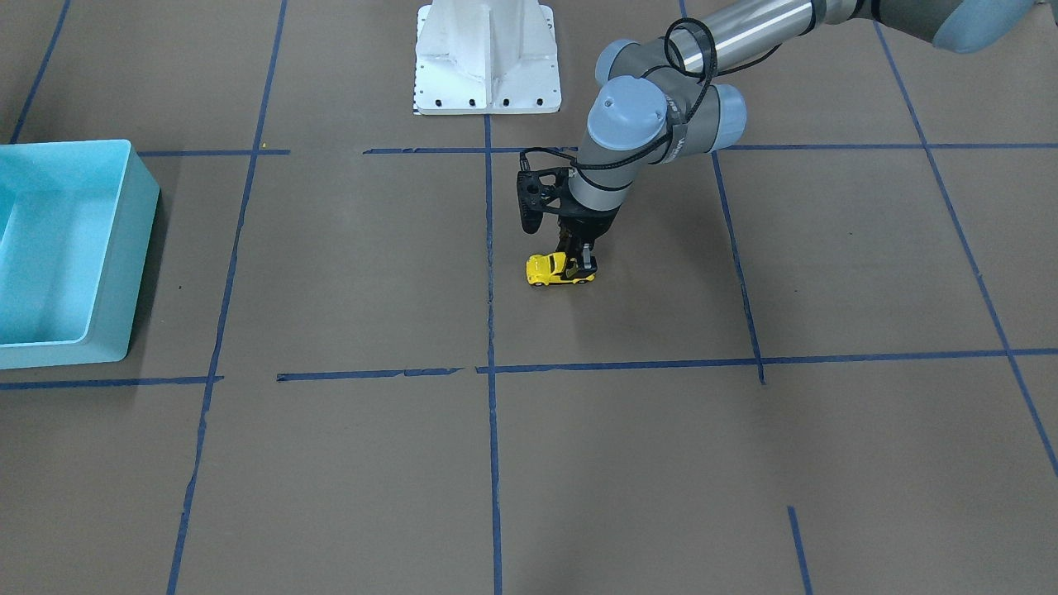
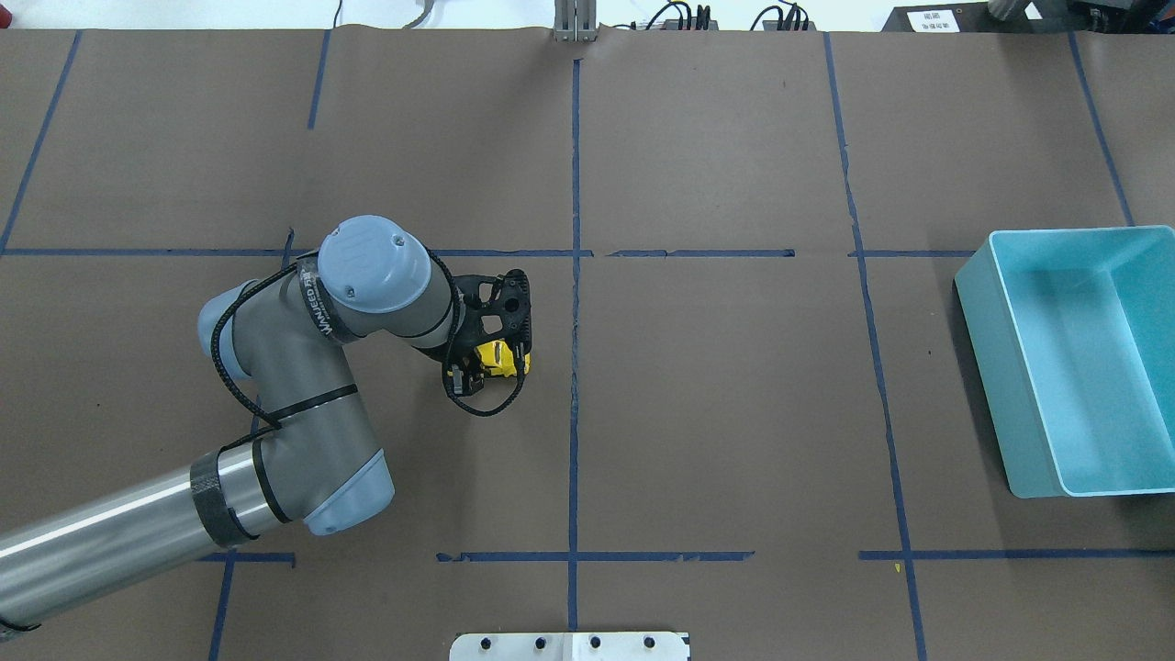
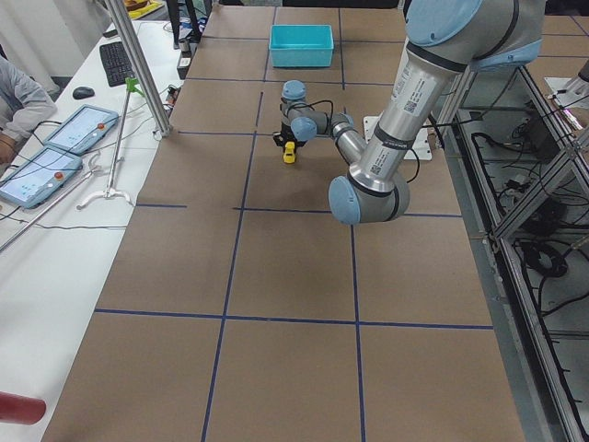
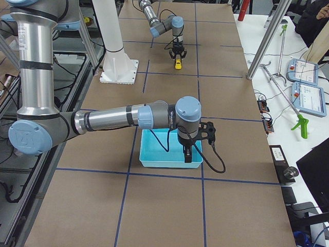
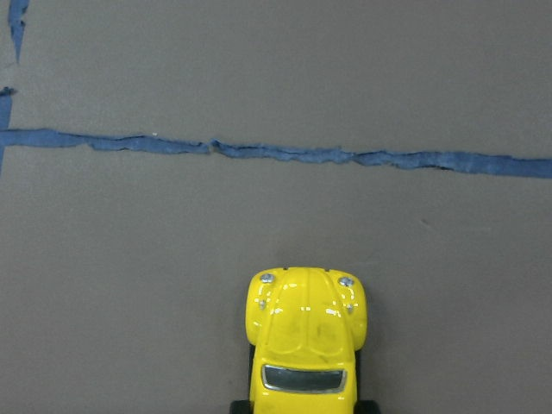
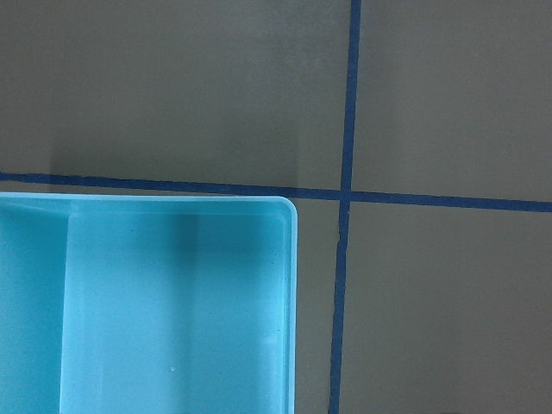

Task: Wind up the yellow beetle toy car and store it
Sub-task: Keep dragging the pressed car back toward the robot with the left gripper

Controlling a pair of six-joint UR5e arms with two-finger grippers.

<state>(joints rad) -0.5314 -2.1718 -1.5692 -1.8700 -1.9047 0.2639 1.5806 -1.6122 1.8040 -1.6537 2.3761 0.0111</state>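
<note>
Left of the centre line on the brown paper table (image 2: 734, 413), the left arm (image 2: 275, 395) reaches down. The left gripper (image 1: 580, 254) stands upright over the yellow beetle toy car (image 1: 550, 268), jaws drawn narrow on the car's rear, one finger on each side. The car sits on its wheels on the paper, just left of the blue tape line (image 2: 575, 367). Well apart at the far right is the light blue bin (image 2: 1007, 386), open-topped, its pale floor showing from wall to wall. The right gripper (image 4: 186, 158) hangs above the bin near one corner. It shows only from the side camera, so I cannot tell how its jaws stand.
</note>
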